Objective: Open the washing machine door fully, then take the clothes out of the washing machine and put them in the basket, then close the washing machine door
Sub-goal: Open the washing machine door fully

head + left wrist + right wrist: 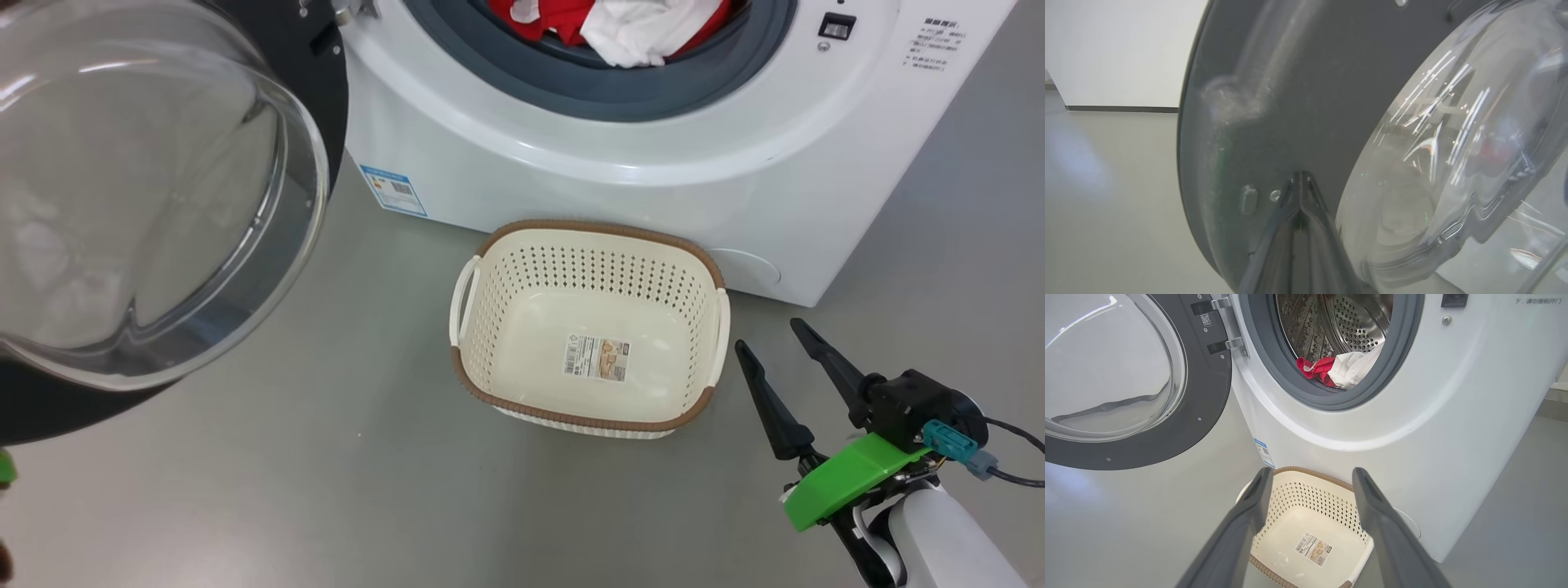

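Observation:
The washing machine door stands swung open at the left, its glass bowl bulging toward me. My left gripper is shut, its tips against the door's dark inner ring beside the glass. The white washing machine holds red and white clothes at the drum mouth, also the clothes in the right wrist view. The empty cream basket sits on the floor in front of the machine. My right gripper hangs open to the basket's right, holding nothing.
Grey floor surrounds the basket. A blue label sticker is on the machine's lower front. A white wall with dark skirting lies beyond the door.

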